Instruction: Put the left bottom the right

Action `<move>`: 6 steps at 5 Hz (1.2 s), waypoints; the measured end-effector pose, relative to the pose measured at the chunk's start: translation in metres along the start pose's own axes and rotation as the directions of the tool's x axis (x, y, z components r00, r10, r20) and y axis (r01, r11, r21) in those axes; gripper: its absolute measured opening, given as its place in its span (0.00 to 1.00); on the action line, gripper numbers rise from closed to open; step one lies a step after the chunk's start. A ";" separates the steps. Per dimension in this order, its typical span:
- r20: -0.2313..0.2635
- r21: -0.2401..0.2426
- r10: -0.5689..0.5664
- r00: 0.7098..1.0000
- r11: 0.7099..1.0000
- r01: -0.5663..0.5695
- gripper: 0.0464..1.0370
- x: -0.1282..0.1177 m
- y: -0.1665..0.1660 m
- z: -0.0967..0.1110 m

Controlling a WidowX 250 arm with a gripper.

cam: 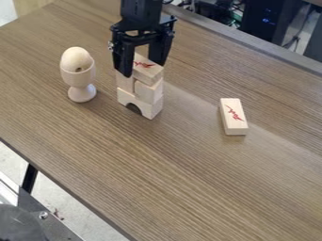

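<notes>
Pale wooden blocks (pixel 149 92) are standing stacked, nearer the worktop's (pixel 189 188) far edge, the black hand (pixel 143 68) hanging wide astride the top block (pixel 148 74). Leftward, an egg cup (pixel 81 85) is holding a wooden egg (pixel 76 59); rightward, a lone block (pixel 233 116) is lying flat.

Bright, diffuse light, faint shadows, 1 pale band of sheen (diagonal) across the tabletop (pixel 189 188)

The black arm (pixel 140 13) hangs down, its 2 jaws (tips pointing downward) apart.
</notes>
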State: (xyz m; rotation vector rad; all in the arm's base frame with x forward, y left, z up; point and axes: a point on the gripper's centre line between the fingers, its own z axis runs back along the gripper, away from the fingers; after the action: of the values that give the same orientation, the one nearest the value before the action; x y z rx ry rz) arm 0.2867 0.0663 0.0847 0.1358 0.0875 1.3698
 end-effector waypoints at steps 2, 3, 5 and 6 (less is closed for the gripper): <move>0.008 -0.002 0.004 1.000 1.000 -0.004 0.65 0.004 0.006 -0.009; 0.017 -0.047 -0.015 1.000 0.999 0.015 0.53 0.002 0.006 0.004; 0.026 -0.136 -0.053 0.998 0.989 0.056 0.53 -0.006 0.005 0.042; 0.101 -0.140 -0.167 0.981 0.974 0.180 0.53 -0.026 -0.004 0.054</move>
State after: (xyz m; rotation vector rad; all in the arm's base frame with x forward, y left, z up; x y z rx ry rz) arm 0.2935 0.0372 0.1373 0.0625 -0.0760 1.1889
